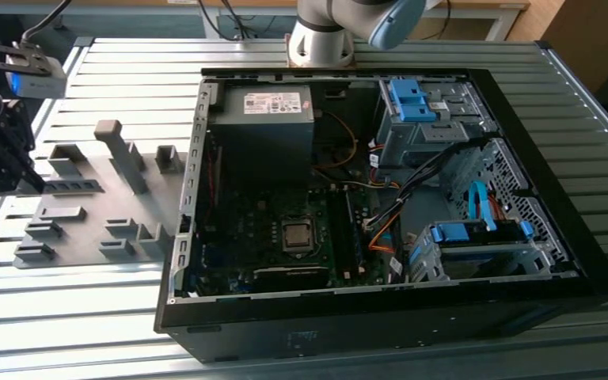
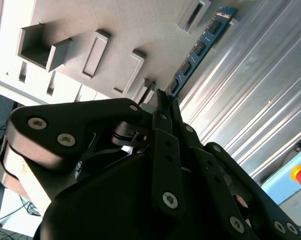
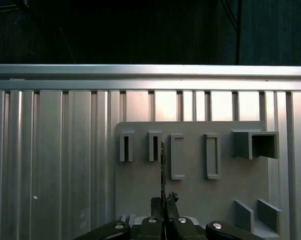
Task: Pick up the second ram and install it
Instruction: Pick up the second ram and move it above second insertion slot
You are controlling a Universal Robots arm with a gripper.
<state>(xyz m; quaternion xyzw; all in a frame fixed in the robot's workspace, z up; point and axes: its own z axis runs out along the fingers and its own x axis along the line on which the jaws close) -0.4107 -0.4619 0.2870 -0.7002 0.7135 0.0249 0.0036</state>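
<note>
Clamping the second ram [image 2: 200,47] by one end, tool [image 2: 164,96] closed on it, long axis pointing straight outward

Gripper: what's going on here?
The arm's gripper is shut on one end of the second ram, a blue stick with black chips. It holds the stick over the grey holder plate on the slatted table. The open PC case sits beside the plate, toward the exterior view's right. The stick is not yet in the case.
</note>
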